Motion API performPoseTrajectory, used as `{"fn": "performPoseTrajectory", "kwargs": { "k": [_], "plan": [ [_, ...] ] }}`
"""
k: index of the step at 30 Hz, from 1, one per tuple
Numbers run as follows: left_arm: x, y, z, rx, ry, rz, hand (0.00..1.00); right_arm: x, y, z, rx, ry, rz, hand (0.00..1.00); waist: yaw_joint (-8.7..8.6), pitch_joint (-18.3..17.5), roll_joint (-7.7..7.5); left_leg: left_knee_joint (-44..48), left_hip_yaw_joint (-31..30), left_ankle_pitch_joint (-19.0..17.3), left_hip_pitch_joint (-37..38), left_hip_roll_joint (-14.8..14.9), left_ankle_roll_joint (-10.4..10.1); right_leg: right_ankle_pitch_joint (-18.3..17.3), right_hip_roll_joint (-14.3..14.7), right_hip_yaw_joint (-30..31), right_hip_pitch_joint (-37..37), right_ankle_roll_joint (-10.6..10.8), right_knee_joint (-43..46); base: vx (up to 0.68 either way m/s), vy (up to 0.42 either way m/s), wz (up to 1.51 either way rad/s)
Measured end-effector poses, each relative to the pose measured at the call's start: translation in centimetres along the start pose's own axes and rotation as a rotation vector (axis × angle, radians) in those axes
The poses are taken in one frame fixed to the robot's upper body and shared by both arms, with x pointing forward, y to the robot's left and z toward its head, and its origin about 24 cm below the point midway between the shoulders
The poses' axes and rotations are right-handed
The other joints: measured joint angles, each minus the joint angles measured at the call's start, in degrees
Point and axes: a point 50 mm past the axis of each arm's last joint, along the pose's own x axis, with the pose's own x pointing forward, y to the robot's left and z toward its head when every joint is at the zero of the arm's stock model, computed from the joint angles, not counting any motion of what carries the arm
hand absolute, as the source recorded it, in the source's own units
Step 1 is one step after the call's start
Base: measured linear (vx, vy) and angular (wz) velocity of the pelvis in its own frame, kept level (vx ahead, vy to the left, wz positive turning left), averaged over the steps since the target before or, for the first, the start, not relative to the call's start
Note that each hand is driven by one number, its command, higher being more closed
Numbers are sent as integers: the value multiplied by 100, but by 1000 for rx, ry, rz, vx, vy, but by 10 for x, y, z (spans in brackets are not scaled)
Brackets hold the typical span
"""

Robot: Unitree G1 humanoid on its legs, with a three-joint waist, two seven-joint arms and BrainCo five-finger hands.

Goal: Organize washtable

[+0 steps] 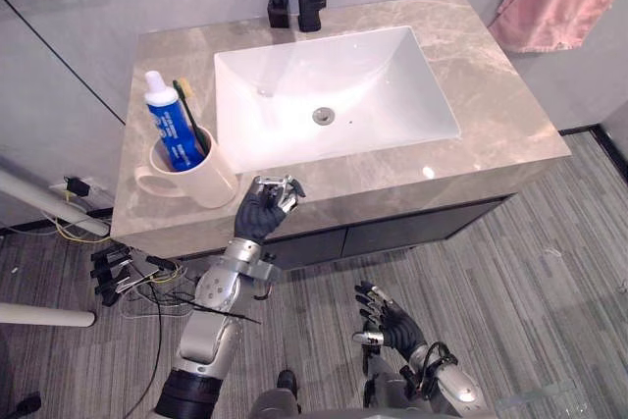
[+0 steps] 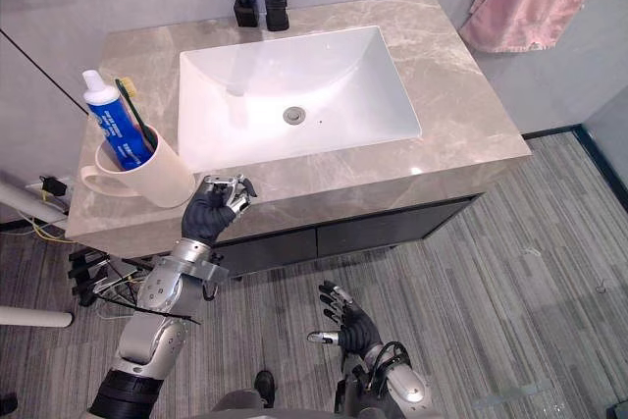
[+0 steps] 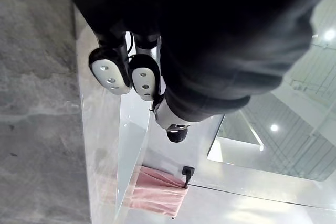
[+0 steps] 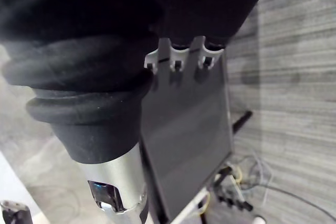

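Hovering at the counter's (image 1: 471, 115) front edge beside the mug (image 1: 204, 182), the left hand (image 1: 263, 208), curled and empty, probably needs opening wide before any grasp; the right hand (image 1: 391, 321) hangs open.

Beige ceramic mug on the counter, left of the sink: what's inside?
A blue-and-white toothpaste tube and a dark green toothbrush stand in the beige ceramic mug, tops sticking out. The mug's wall hides their lower ends and whatever lies at the bottom.
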Motion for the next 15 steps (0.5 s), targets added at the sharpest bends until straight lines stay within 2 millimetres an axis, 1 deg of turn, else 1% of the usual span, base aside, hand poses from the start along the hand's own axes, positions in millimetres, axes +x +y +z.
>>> {"fn": "performPoseTrajectory", "kwargs": {
  "k": [4, 7, 9, 15],
  "plan": [
    [0, 3, -5, 6, 22, 17, 100, 0, -1, 0, 1, -2, -7, 0, 5, 11, -8, 3, 21, -14, 2, -7, 13, 7, -3, 12, -2, 11, -1, 0, 20, -1],
    [4, 5, -1, 19, 2, 29, 100, 0, -3, 2, 3, -9, -16, 0, 10, 86, -38, 12, 27, -15, -1, -7, 13, 6, -2, 16, -4, 14, -20, -14, 35, 0],
    [6, 9, 3, 22, -18, 49, 100, 0, -3, 2, -2, -7, -18, 0, 9, 136, -33, 13, 29, -15, -14, -5, 13, -14, 0, 16, -20, 41, -21, 0, 0, 0],
    [9, 11, 6, 26, -35, 57, 100, 0, -4, 1, -23, -1, -20, 0, -1, 144, -27, -3, 39, -16, -34, -2, 11, 1, 5, 22, -52, 21, -1, 10, 19, 0]
  ]
}}
